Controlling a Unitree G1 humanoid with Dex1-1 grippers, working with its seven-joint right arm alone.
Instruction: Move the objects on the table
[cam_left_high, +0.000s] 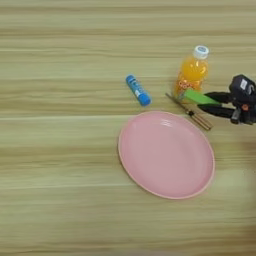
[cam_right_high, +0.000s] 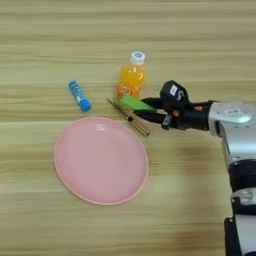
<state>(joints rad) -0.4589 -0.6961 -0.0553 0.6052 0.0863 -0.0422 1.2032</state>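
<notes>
The orange drink bottle with a white cap stands upright on the table, behind the pink plate. The green bar is held slanted above the table, just in front of the bottle's base, crossing the tip of the thin metal tool with the golden handle. My right gripper reaches in from the right, nearly shut. Its two black fingers lie either side of the bar's right end. The bar is pinched between them.
A round pink plate lies flat at the centre, its rim close to the tool's handle. A blue stick with a white band lies left of the bottle. My silver forearm crosses the right side.
</notes>
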